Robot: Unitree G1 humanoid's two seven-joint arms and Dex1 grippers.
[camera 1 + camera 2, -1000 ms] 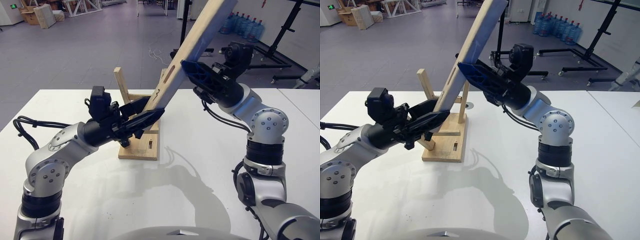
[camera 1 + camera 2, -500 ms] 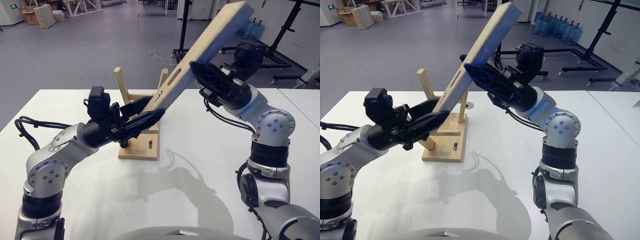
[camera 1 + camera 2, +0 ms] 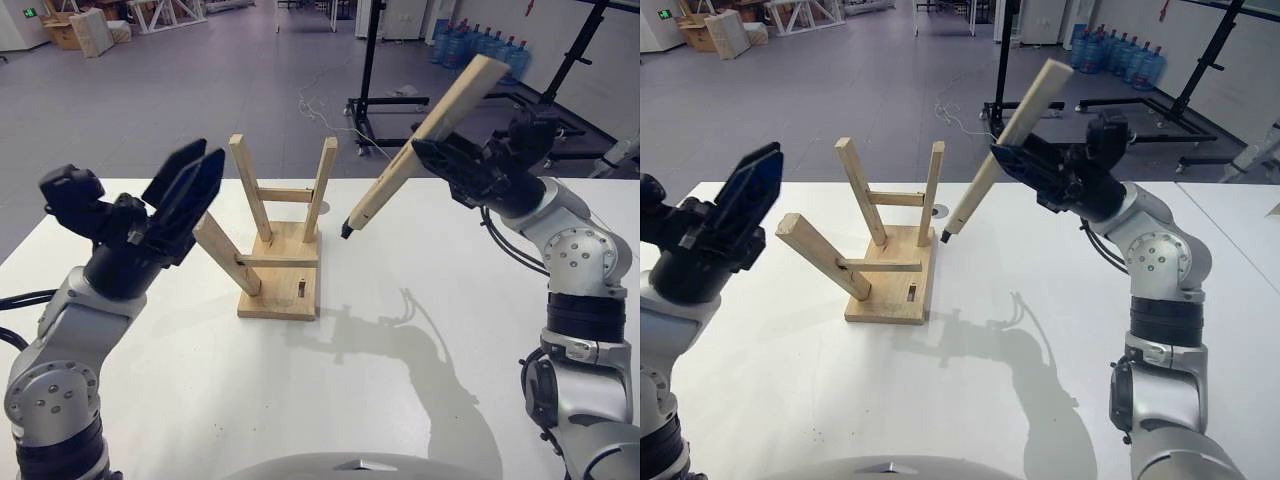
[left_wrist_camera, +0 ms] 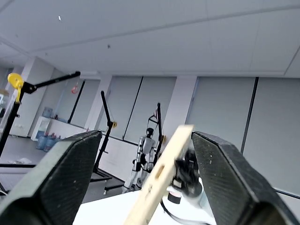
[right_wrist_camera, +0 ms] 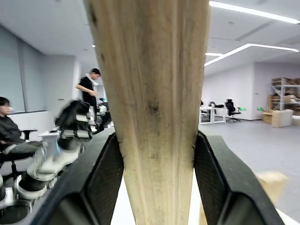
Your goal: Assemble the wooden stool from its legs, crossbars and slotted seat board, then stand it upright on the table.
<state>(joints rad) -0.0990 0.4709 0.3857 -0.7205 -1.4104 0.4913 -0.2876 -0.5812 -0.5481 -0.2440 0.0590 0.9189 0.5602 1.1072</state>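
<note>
Right gripper (image 3: 428, 150) is clenched on a leg (image 3: 385, 187); its long axis slants, lower tip aimed down-left at the inverted seat board (image 3: 285, 300) on the table (image 3: 400, 380), near the fitted legs. Left gripper (image 3: 210, 148) is released and raised well apart, so the right arm is judged nearer; the wood bears no legible marking.

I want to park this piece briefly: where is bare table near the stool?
Bare table lies right of the seat board, below the right gripper and its wooden piece, and along the near edge. It is crowded around the upturned legs, beside the open left gripper.
</note>
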